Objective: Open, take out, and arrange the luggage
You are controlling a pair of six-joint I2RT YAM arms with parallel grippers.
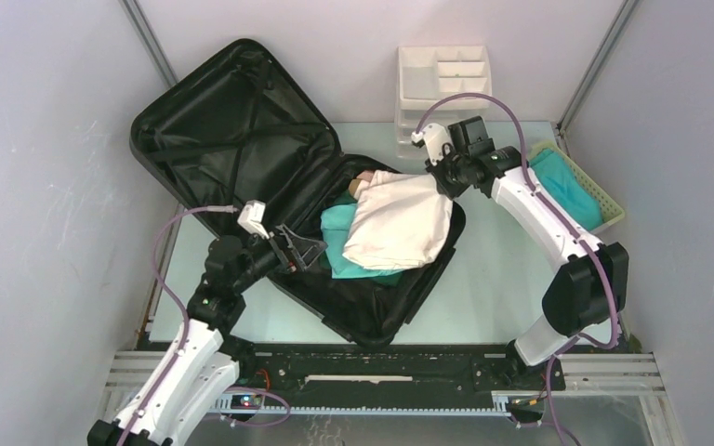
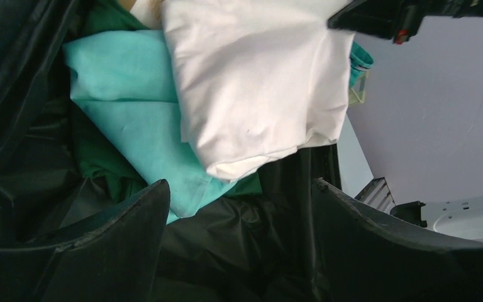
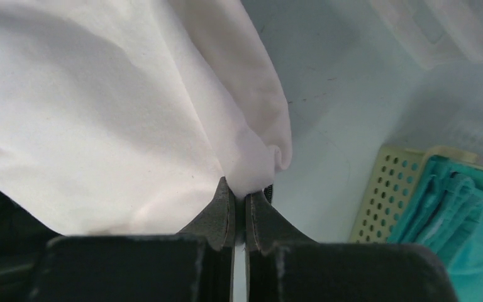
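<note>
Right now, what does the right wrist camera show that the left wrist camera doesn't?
Only the right wrist view: the right end effector up close, its fingers pinched shut on an edge of the large white cloth. Only the left wrist view: the left end effector, open and facing into the large black hard-shell suitcase, and a light teal folded cloth and a dark green garment lying under the white one. Both views share the white cloth.

- Top external: high over the near edge, looking down on the table (image 1: 493, 279).
- Left wrist: close, facing across the luggage (image 2: 31, 163) at the white cloth (image 2: 258, 82).
- Right wrist: closer, apparently the same cloth; all 3 share it.
</note>
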